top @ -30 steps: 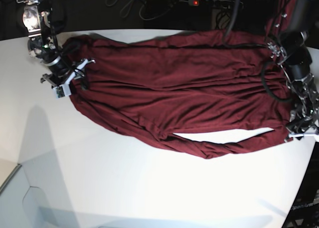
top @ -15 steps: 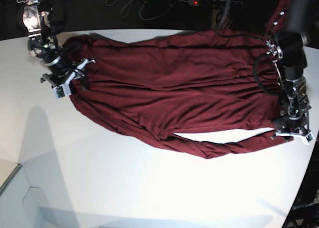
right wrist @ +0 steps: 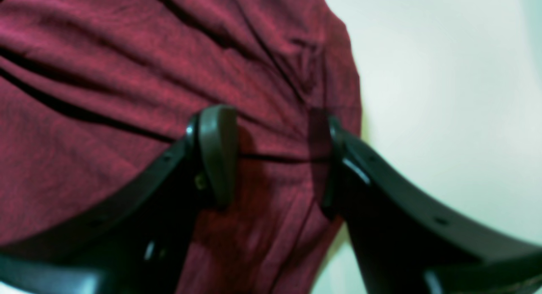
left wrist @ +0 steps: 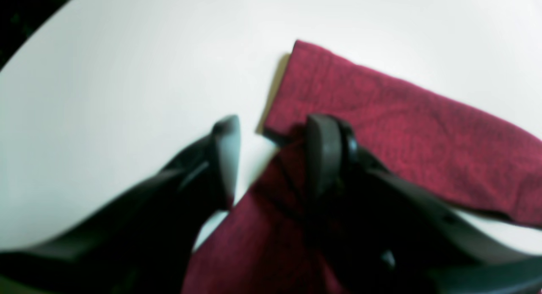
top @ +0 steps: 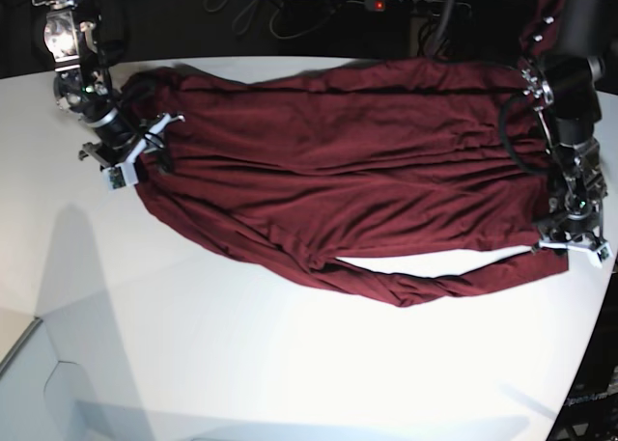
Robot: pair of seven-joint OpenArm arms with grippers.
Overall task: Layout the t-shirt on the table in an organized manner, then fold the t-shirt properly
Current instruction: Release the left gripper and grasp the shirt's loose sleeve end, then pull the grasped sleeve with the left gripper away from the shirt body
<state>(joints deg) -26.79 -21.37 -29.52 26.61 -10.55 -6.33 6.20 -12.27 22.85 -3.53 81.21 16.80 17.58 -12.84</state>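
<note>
T-shirt [top: 338,171] lies spread lengthwise across the far half of the table [top: 290,364], wrinkled w/ long creases running side to side; near edge is rolled into a twisted rope, w/ a thin sliver of white table showing between roll and main body. My right gripper [right wrist: 271,158] sits at the shirt's end on the base view's left [top: 130,156]; wrist cam shows fingers [right wrist: 216,154] apart w/ fabric bunched between them, one crease running pad to pad. Looks like a loose bracket on the cloth rather than a pinch, but wrist view is blurry so I cannot tell if it's truly gripped. My left gripper [left wrist: 271,158] is at the opposite end, near the table's curved edge [top: 576,243]. Jaws apart: one finger [left wrist: 226,158] is over bare table just beside the cloth, the other [left wrist: 324,154] is on the shirt at a hem corner. A flat band of fabric [left wrist: 402,133] runs away from that corner across the white top. No cloth clamped there that I can see.
</note>
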